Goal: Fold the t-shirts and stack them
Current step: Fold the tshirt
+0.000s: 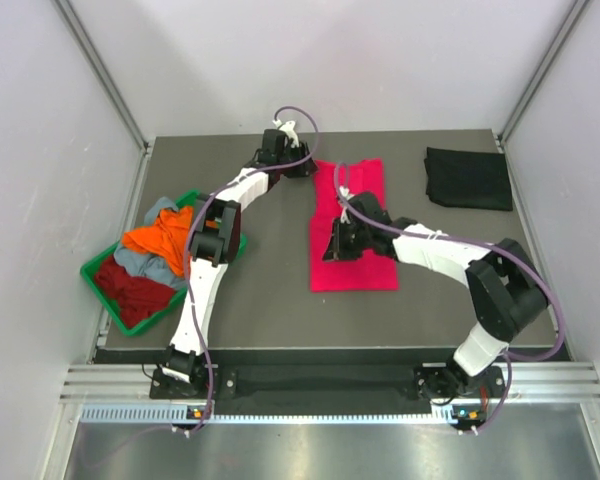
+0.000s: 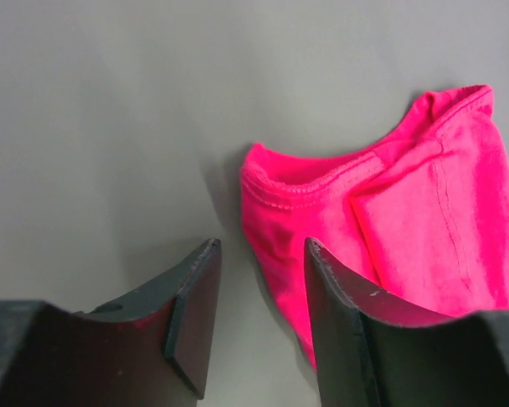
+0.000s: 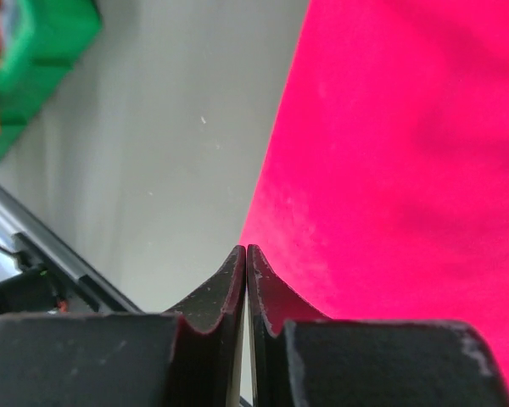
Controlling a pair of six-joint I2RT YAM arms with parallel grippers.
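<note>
At mid-bench [image 1: 270, 300], the pink-red t-shirt [image 1: 352, 225] is lying flat in a long strip. I am pressing my right claw [image 3: 247, 250] fully closed at its left edge; I cannot tell whether any cloth is caught between the fingers. I am holding my left claw [image 2: 259, 246] parted over bare bench just beside the shirt's far end. The black t-shirt [image 1: 468, 178] is lying folded at the far right. The orange t-shirt [image 1: 160, 243], dark red t-shirt [image 1: 135, 290] and grey-blue t-shirt [image 1: 158, 212] are sitting heaped in the green tray [image 1: 100, 272] at the left.
</note>
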